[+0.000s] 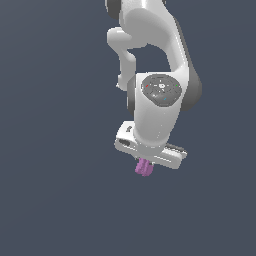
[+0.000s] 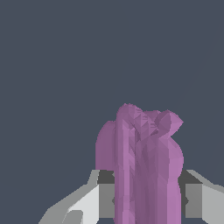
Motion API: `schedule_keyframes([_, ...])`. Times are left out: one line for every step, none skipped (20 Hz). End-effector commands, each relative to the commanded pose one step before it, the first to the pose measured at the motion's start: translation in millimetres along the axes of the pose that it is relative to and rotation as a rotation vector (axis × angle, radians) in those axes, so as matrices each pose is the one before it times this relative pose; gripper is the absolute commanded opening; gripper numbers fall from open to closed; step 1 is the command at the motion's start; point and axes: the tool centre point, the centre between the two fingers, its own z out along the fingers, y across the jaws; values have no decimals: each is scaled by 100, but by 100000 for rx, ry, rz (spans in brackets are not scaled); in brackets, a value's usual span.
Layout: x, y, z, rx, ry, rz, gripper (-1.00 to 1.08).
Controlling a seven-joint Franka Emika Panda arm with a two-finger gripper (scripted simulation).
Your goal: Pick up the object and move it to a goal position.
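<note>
The object [image 1: 144, 167] is a small purple-pink lumpy piece that pokes out below the white hand of my arm [image 1: 157, 112] in the exterior view. In the wrist view the object [image 2: 146, 162] fills the middle, standing lengthwise between my two fingers [image 2: 87, 199]. My gripper [image 2: 146, 201] is shut on it, with a grey pad pressed against each side. In the exterior view my gripper [image 1: 145, 162] is mostly hidden behind the hand, and only the object's end shows under it.
A plain dark grey-blue ground [image 1: 50, 200] fills the view around the arm. No other object, container or edge is in sight in either view.
</note>
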Motion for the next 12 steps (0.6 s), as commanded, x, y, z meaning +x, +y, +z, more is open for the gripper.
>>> schedule_keyframes([390,-763,-1674,-68,-150,31,-100])
schedule_keyframes([138,-257,-556,0,0,0,-100])
schedule_keyframes([129,-234,-502,0,0,0,-100])
schedule_keyframes([119,-211,-449,0,0,0,-100])
schedule_keyframes([110,-190,-400,0,0,0,-100])
schedule_keyframes([100,-170,-357,0,0,0,-100])
schedule_keyframes([90,-152,-318,0,0,0,-100])
schedule_keyframes([81,-135,-281,0,0,0,-100])
schedule_keyframes([72,-119,-245,0,0,0,-100])
schedule_keyframes([73,-112,-173,15,-65,-19,-100])
schedule_keyframes([56,-88,-179,0,0,0,-100])
schedule_keyframes([49,-74,-147,0,0,0,-100])
